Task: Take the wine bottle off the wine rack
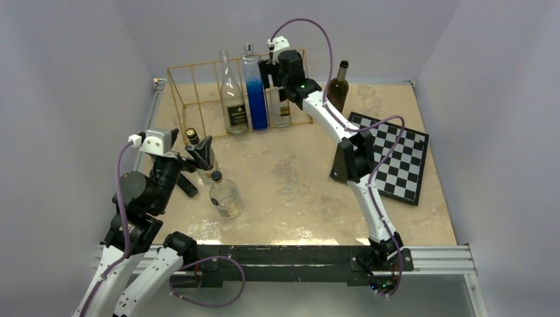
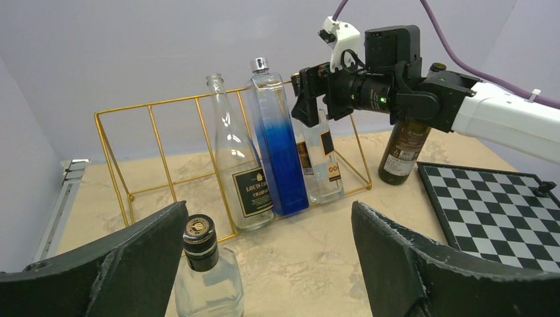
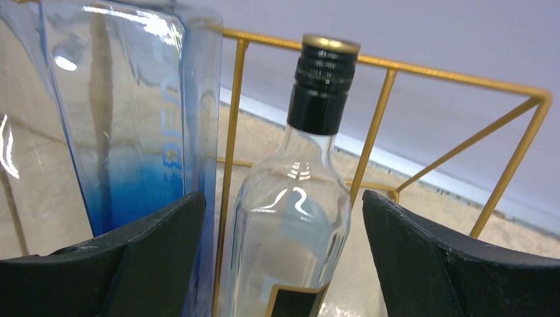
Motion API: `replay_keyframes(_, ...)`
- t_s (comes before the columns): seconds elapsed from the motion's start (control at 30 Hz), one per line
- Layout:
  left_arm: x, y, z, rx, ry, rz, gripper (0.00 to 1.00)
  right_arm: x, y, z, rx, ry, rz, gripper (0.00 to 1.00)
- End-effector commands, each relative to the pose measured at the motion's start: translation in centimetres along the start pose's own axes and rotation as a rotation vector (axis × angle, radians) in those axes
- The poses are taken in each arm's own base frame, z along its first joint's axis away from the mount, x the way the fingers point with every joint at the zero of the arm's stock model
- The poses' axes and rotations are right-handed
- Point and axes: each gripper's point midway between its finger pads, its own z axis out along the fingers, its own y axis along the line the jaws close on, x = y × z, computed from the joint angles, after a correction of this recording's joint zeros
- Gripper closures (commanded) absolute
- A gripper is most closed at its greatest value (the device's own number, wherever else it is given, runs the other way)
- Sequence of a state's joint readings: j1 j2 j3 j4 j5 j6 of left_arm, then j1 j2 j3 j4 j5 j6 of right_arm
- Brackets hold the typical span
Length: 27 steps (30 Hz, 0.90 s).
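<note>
The gold wire wine rack (image 1: 198, 65) stands at the back and holds three bottles: a clear one with a black label (image 1: 232, 99), a tall blue one (image 1: 254, 92) and a clear one with a black cap (image 1: 280, 111). My right gripper (image 1: 280, 82) is open at the rack. In the right wrist view its jaws (image 3: 284, 264) stand either side of the black-capped bottle (image 3: 297, 218) without touching it; the left jaw is in front of the blue bottle (image 3: 132, 132). My left gripper (image 1: 197, 168) is open at the near left, with a black-capped clear bottle (image 2: 200, 241) close to its left finger.
A dark bottle (image 1: 338, 86) stands on the table right of the rack. A chessboard (image 1: 396, 158) lies at the right. Another clear bottle (image 1: 224, 195) stands just right of my left gripper. The rack's left slots (image 2: 158, 104) hold nothing.
</note>
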State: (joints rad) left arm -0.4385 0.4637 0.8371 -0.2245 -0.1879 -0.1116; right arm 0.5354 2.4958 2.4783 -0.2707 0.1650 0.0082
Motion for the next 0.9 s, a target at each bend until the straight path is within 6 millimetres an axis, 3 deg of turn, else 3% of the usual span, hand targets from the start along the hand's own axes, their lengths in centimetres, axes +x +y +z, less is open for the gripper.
replay_keyframes(0.0, -1.0, 0.1, 0.3, -0.009, -0.037, 0.000, 0.03, -4.6, -1.2, 0.0, 0.012, -0.158, -0.050, 0.09)
replay_keyframes(0.17, -1.2, 0.1, 0.3, -0.007, -0.041, -0.002, 0.03, -5.0, -1.6, 0.3, -0.016, -0.182, -0.095, 0.09)
replay_keyframes(0.37, -1.7, 0.4, -0.1, -0.020, -0.056, 0.000, 0.03, -4.8, -1.3, 1.4, -0.077, -0.254, -0.355, 0.10)
replay_keyframes(0.57, -1.6, 0.4, 0.2, -0.022, -0.051, 0.001, 0.03, -4.9, -0.5, 1.5, -0.130, -0.305, -0.414, 0.22)
replay_keyframes(0.87, -1.6, 0.3, 0.3, -0.021, -0.048, -0.002, 0.03, -5.5, -0.5, 2.2, -0.131, -0.318, -0.403, 0.23)
